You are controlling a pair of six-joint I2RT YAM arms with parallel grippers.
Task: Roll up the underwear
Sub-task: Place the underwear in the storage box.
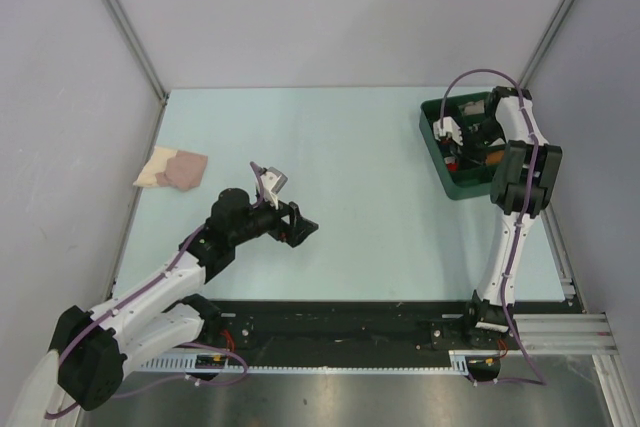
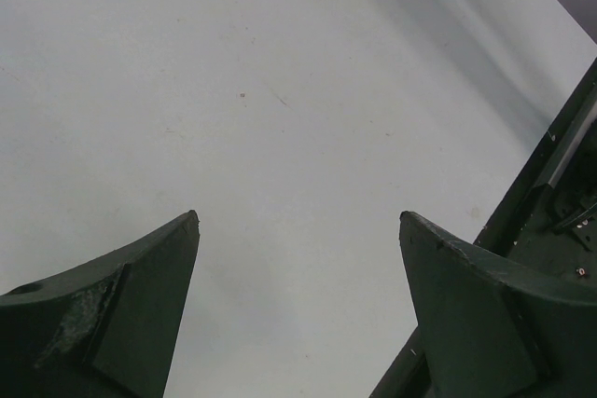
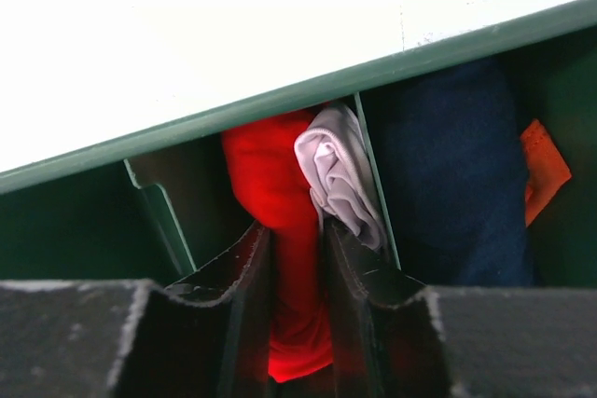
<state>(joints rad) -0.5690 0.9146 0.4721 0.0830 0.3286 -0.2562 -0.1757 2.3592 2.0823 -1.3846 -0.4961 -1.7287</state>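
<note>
The red underwear [image 3: 270, 174] lies bunched in a compartment of the green bin [image 3: 280, 95] at the table's far right. My right gripper [image 3: 297, 230] reaches down into the bin and its two fingers are opening to let go of the red fabric, which runs between them. From above, the right gripper [image 1: 458, 147] is inside the bin [image 1: 437, 165] and only a red speck of the underwear [image 1: 455, 161] shows. My left gripper [image 1: 303, 230] hovers over the bare table left of centre, jaws wide apart and empty [image 2: 298, 221].
A white rolled cloth [image 3: 340, 174], a navy cloth [image 3: 457, 165] and an orange piece [image 3: 546, 170] share the bin, split by thin dividers. A beige-and-pink folded cloth [image 1: 172, 168] lies at the table's left edge. Grey walls surround the table.
</note>
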